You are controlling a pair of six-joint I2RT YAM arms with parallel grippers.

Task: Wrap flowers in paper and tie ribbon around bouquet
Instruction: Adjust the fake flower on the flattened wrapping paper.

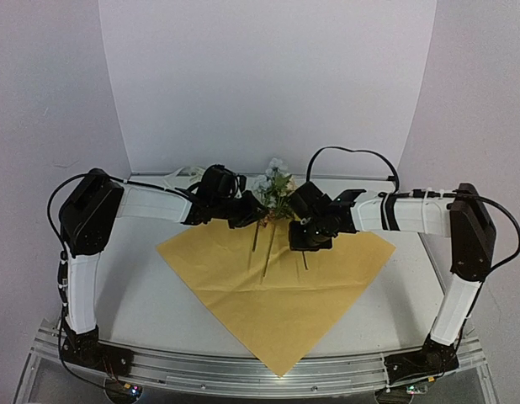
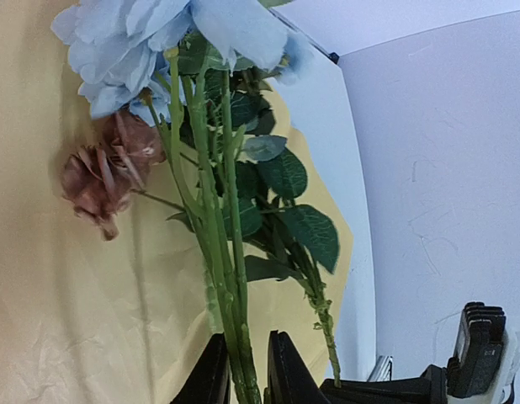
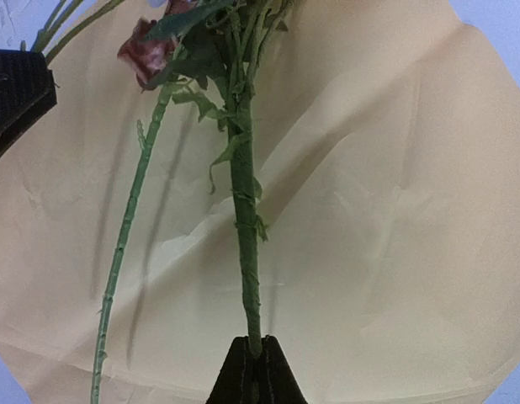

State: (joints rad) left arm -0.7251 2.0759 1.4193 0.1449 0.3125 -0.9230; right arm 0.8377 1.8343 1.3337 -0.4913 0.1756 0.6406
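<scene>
The yellow paper (image 1: 277, 303) lies flat, one corner nearest. The pale blue and pink flowers (image 1: 277, 187) hang above its far corner, stems downward.

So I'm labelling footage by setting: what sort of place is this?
Probably a robotics lab bench: left arm and right arm mounted on a metal rail, a white backdrop, flowers held above paper.

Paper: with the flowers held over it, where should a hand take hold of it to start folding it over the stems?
Probably the left corner of the paper, approached from the outer left, low along the table. The sheet lies flat as a diamond, and that corner sticks out clear of the flowers, so a finger could slide under its edge.
</scene>
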